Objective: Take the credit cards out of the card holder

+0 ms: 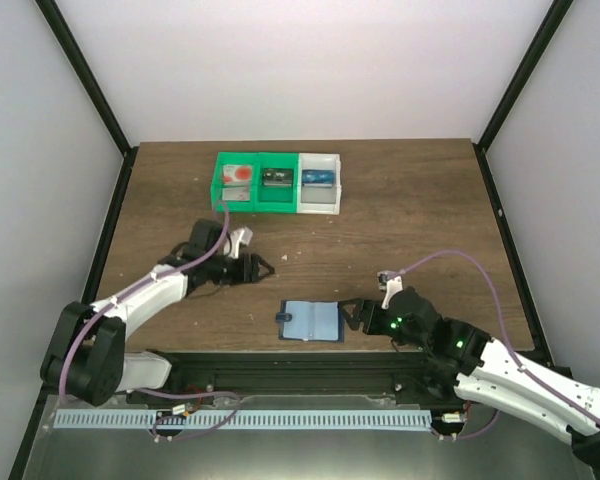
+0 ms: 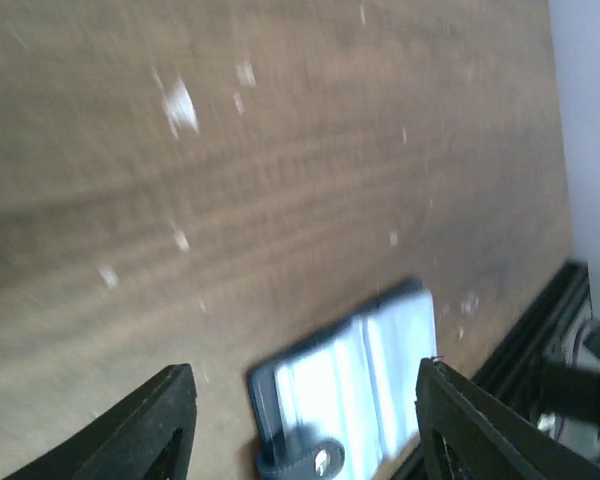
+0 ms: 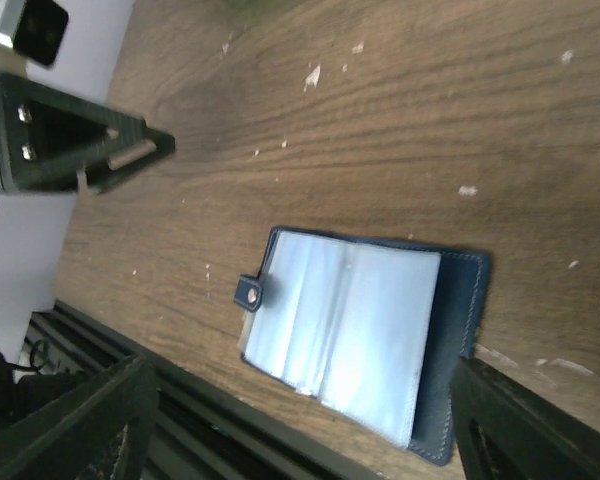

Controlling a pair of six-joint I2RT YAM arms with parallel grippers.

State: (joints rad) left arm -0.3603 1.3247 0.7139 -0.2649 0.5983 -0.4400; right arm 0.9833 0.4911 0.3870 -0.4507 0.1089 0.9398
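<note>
**Position.** The dark blue folding card holder, with pale blue inner pockets and a small snap tab, is lying open and flat close to the near edge of the brown wood-grain worktop, about midway along it. The right end effector is hovering just beside the holder, on the side toward the right edge, fingers spread wide and empty. The left end effector is standing farther in, toward the left edge, likewise spread and empty. A pale whitish card with a red circle is lying in the green plastic bin at the far edge.

**Hazards.** No card edge is showing in the pockets. If one is remaining, its thin, slick face is likely defeating a pinch. Unpinned, the light holder is liable to slide, fold shut or slip off the near edge.

**Materials.** The pockets are looking like glossy film and the cover like stitched, leather-like fabric. The worktop is looking matte, flecked with pale scuffs.
</note>
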